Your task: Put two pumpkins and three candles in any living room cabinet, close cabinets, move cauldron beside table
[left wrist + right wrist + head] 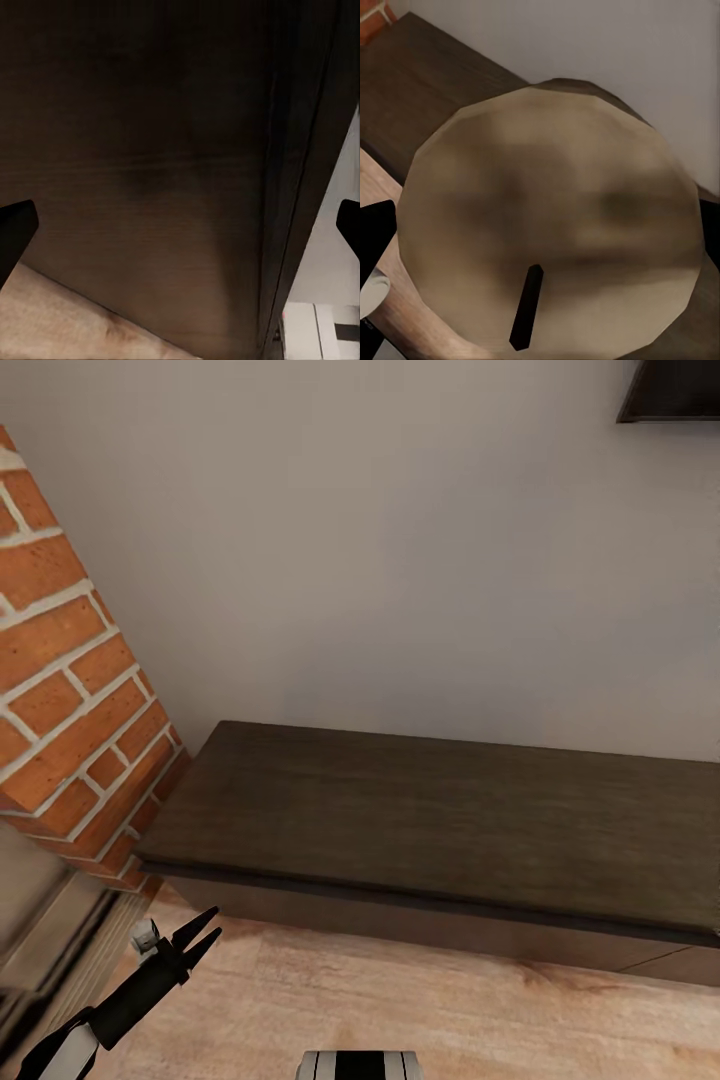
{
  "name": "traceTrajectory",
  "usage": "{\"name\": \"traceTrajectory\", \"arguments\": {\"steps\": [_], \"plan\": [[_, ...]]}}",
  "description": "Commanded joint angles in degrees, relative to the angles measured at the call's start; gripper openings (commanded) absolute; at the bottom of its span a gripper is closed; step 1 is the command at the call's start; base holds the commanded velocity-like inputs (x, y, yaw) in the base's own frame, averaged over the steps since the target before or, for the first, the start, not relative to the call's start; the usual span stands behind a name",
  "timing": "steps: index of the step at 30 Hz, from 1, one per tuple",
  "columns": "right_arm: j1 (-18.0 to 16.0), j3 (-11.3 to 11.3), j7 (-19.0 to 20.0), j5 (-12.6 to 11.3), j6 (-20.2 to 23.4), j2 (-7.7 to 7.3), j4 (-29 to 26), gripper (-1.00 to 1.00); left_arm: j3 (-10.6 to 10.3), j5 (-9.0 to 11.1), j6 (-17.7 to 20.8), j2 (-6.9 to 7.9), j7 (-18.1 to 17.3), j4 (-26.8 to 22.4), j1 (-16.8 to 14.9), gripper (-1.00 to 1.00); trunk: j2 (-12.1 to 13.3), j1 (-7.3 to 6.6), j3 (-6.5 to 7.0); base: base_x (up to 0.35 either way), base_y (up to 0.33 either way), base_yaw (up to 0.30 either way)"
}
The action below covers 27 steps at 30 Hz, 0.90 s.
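Note:
The cabinet (430,820) is a long, low, dark brown unit against the wall, its front flat and shut. My left gripper (214,923) hovers open just above the floor by the cabinet's left end. In the left wrist view its fingertips (15,232) stand wide apart, close to the dark cabinet front (150,150). A round beige candle (547,195) with a dark wick (526,306) sits between the fingers of my right gripper (547,240), held above the cabinet top (427,82). The pumpkins, the cauldron and the table are out of view.
A red brick fireplace (70,690) rises at the left, touching the cabinet's left end. Pale wooden floor (400,1010) runs along the cabinet front. A dark object (670,390) hangs on the wall at the upper right. My trunk (360,1065) shows at the bottom edge.

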Motion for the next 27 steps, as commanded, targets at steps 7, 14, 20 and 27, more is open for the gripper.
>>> {"name": "traceTrajectory", "arguments": {"steps": [7,14,20,27], "plan": [[0.11,-0.1,0.05,-0.14,0.4,-0.04,0.02,-1.0,-0.02,0.32,0.5,-0.01,-0.06,0.01,-0.02,1.0,0.04,-0.11,0.85,0.0,0.0,0.0],[0.11,-0.1,0.01,-0.14,0.4,-0.04,0.04,-1.0,-0.02,0.32,0.5,0.0,-0.06,0.01,-0.02,1.0,0.07,-0.16,1.3,0.0,0.0,0.0],[0.11,-0.1,0.01,-0.12,0.4,-0.04,0.06,-1.0,-0.02,0.32,0.5,-0.02,-0.08,0.01,-0.02,1.0,0.07,-0.16,1.3,0.0,0.0,0.0],[0.11,-0.1,-0.01,-0.06,0.4,-0.04,0.07,-1.0,0.11,0.43,0.51,-0.02,-0.12,0.01,-0.02,1.0,0.07,-0.16,1.3,0.133,0.0,0.0]]}}
